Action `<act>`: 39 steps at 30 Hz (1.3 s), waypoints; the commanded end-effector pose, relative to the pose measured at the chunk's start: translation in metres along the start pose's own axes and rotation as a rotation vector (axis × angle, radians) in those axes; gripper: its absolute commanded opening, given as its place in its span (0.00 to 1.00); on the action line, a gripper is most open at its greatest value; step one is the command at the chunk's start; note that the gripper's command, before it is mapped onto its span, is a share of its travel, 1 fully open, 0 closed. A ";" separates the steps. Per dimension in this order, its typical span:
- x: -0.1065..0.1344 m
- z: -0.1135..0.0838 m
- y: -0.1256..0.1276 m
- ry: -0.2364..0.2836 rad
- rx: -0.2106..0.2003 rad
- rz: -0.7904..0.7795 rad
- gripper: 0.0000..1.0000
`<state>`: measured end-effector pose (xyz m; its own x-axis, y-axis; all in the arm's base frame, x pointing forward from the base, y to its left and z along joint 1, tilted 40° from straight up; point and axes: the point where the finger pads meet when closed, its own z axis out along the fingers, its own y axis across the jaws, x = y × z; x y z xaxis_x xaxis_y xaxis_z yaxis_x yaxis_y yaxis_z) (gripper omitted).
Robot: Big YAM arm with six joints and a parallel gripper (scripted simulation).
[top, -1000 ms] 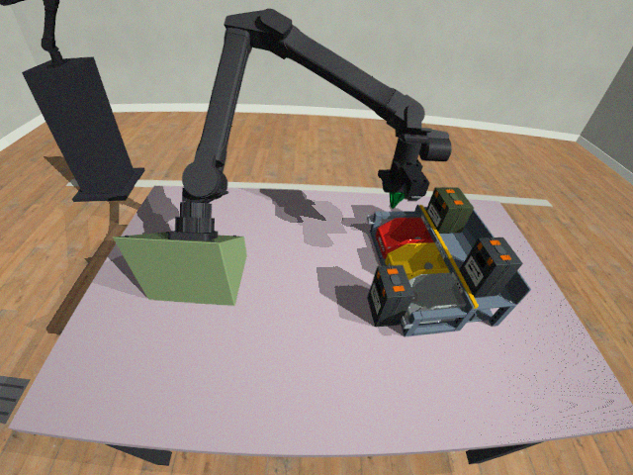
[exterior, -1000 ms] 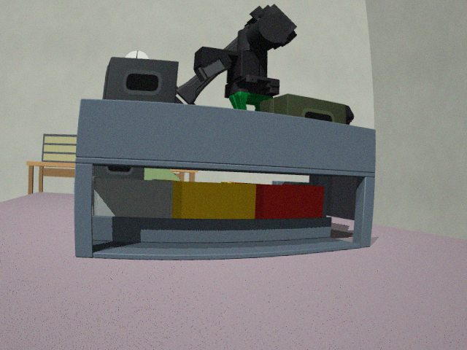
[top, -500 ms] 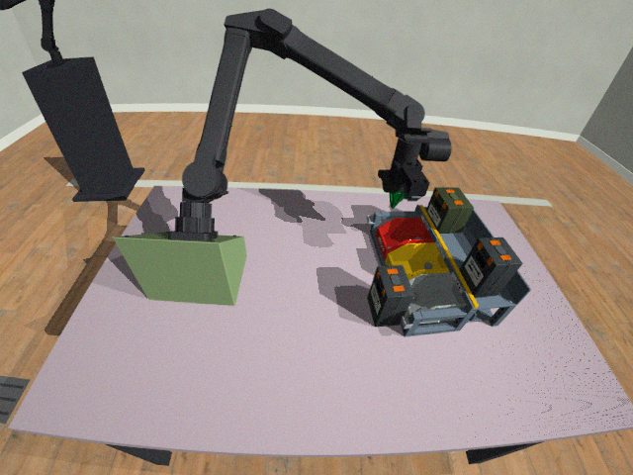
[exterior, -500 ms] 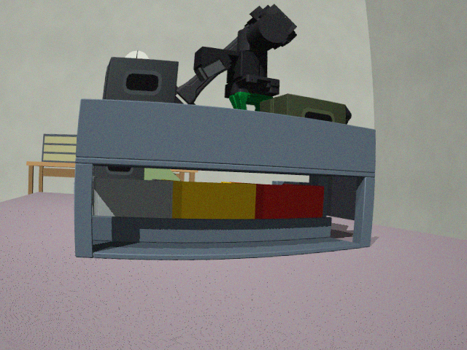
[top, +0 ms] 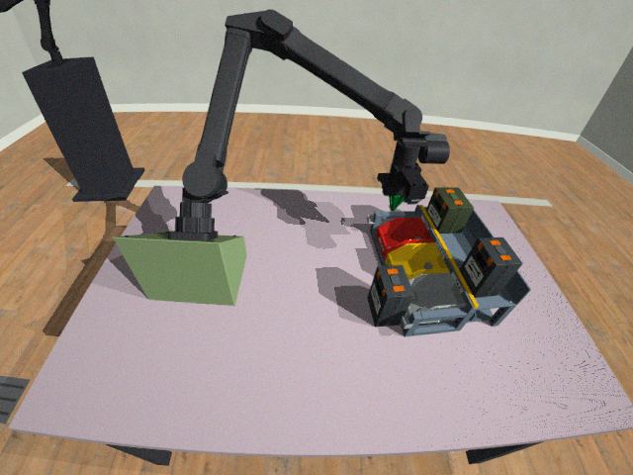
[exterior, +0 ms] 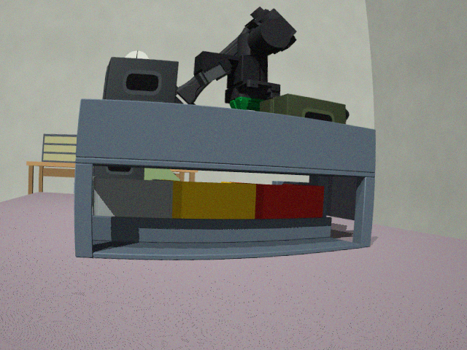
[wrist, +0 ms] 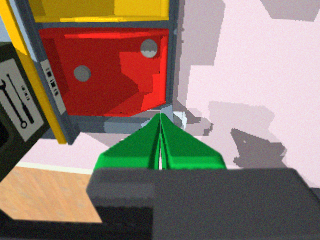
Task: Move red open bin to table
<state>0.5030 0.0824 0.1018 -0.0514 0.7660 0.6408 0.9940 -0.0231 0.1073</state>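
The red open bin (top: 404,233) (exterior: 290,201) (wrist: 100,75) sits in the low grey-blue shelf (top: 439,322) (exterior: 226,131), at the end farthest from the top camera. Two small grey round parts (wrist: 148,48) (wrist: 82,73) lie inside it. My gripper (top: 396,203) (exterior: 244,103) (wrist: 160,119) has green fingers. They are pressed together with nothing between them. It hangs just beyond the bin's outer end, with the tips pointing at the shelf's corner frame beside the red bin. The fingers do not hold the bin.
A yellow bin (top: 416,257) (exterior: 214,200) and a grey bin (top: 434,291) (exterior: 131,197) sit beside the red one. An olive case (top: 449,207) (exterior: 301,107) and a dark case stand on the shelf's upper level. The arm's green base block (top: 184,268) stands on the pink table (top: 255,368).
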 end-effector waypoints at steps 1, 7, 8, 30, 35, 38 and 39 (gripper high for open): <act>-0.001 0.039 -0.005 0.005 0.034 0.025 0.00; -0.011 0.024 0.011 0.001 -0.011 0.036 0.90; -0.002 0.014 0.014 0.001 -0.032 0.017 0.90; 0.000 0.024 0.008 0.003 -0.006 0.019 0.90; 0.000 0.024 0.008 0.003 -0.006 0.019 0.90; 0.000 0.024 0.008 0.003 -0.006 0.019 0.90; 0.000 0.024 0.008 0.003 -0.006 0.019 0.90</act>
<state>0.5019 0.1018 0.0746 -0.0323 0.7632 0.6453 0.9968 -0.0226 0.0766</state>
